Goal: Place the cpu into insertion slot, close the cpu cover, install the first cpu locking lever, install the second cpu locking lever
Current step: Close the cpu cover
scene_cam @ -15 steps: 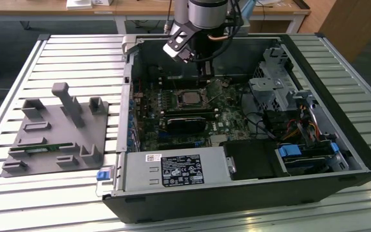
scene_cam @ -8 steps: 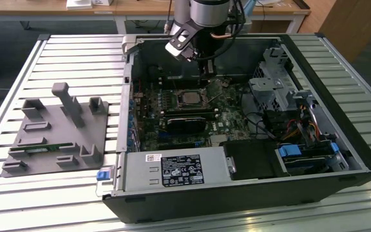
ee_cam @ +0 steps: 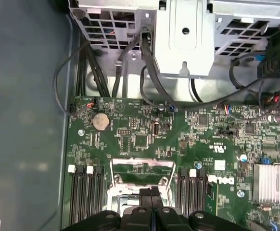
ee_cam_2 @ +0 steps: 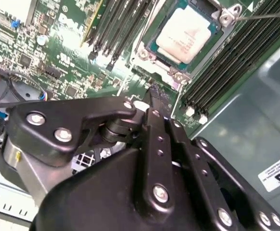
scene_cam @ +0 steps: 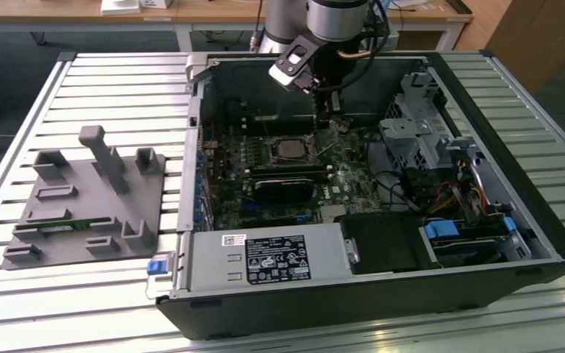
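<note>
You have the cpu (ee_cam_2: 185,33) lying flat in the insertion slot (scene_cam: 271,149), so placing looks done; the gripper (ee_cam: 150,192) hangs near, at one o'clock from the slot in the exterior view; jaws are pressed together on nothing, probably to make one narrow pushing tip.

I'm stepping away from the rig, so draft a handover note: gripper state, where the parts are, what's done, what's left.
Gripper: fingers together, nothing visibly held, tips beside the slot.
CPU: seated in the slot.
Cover: looks raised, not down on the CPU; green board shows through its window in the first wrist view.
Lever: one thin rod juts out free beside the slot in the second wrist view.
Done: CPU placed.
Left: close the cover, install both levers.
</note>
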Controlling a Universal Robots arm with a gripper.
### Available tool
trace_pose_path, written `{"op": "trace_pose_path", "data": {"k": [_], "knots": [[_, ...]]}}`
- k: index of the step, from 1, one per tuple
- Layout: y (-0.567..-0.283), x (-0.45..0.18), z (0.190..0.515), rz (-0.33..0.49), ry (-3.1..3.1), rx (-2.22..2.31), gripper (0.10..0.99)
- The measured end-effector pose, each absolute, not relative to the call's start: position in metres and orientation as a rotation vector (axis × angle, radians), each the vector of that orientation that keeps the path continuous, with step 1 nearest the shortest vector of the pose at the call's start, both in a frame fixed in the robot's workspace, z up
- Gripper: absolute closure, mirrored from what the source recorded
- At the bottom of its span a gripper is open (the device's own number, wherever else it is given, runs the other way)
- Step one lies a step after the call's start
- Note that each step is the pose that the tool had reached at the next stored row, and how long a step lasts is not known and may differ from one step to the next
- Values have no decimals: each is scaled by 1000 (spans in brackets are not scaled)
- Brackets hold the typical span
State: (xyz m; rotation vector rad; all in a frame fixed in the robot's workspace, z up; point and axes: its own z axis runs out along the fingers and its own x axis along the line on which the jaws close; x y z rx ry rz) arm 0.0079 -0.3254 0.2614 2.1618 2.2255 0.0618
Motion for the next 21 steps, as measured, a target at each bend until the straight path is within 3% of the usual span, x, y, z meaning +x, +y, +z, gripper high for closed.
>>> {"op": "trace_pose_path", "data": {"k": [21], "knots": [[-317,43,254,59,2249,2138,980]]}}
